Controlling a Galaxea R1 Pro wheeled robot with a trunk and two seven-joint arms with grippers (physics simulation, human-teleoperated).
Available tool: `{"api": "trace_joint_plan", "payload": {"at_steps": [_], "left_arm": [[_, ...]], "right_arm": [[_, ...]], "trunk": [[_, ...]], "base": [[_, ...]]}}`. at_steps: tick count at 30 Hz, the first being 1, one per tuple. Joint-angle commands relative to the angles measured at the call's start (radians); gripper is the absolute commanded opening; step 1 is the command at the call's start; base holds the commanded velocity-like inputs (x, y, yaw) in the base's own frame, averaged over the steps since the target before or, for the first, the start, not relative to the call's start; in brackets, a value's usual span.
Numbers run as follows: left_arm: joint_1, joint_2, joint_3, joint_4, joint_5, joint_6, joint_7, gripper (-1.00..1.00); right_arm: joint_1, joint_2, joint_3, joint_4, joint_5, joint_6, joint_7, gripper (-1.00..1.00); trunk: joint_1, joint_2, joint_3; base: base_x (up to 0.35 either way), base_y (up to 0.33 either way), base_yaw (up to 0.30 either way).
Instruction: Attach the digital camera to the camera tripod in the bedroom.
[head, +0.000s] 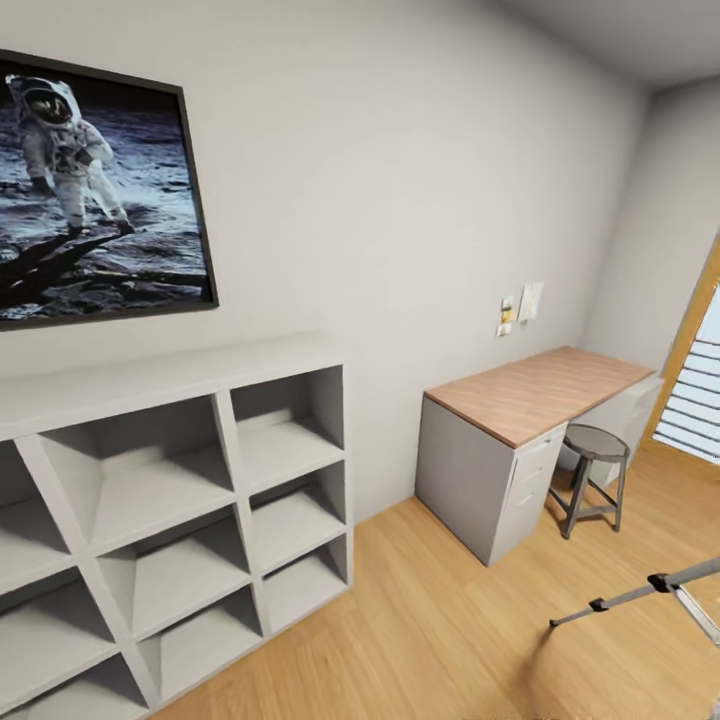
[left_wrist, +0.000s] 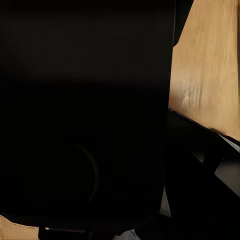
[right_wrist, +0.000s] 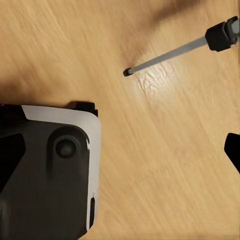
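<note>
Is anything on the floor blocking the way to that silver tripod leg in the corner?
Nothing visible does. The silver-legged camera tripod pokes in at the head view's lower right, with bare light wood floor before it. The short round grey metal stool stands farther back, by the wood-topped grey desk.

In the right wrist view, a robot body part (right_wrist: 47, 175) sits at about eight o'clock: a dark grey, rounded-corner panel edged by a white shell, with a raised round boss like a capped screw. In the left wrist view, a black mass (left_wrist: 85, 115), possibly the robot's casing, is too dark to make out.
</note>
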Motion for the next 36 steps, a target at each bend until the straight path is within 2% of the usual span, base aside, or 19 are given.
{"api": "trace_joint_plan", "payload": {"at_steps": [1, 19, 36], "left_arm": [[0.0, 0.0, -0.008, 0.0, 0.009, 0.003, -0.005, -1.0], [0.0, -0.014, -0.009, 0.0, 0.007, 0.005, -0.006, -1.0], [0.0, -0.015, -0.008, 0.0, 0.008, 0.004, -0.006, -1.0]], "right_arm": [[-0.001, -0.001, -0.008, 0.003, 0.008, -0.005, 0.001, 1.0], [-0.001, -0.002, -0.009, 0.003, 0.006, -0.01, 0.001, 1.0], [-0.001, -0.001, -0.009, 0.003, 0.006, -0.012, 0.001, 1.0]], "trunk": [[0.001, -0.001, 0.0], [0.001, -0.001, 0.0], [0.001, -0.001, 0.0]], "base": [[0.142, 0.0, -0.289], [0.037, 0.0, -0.289], [0.0, 0.0, -0.289]]}}
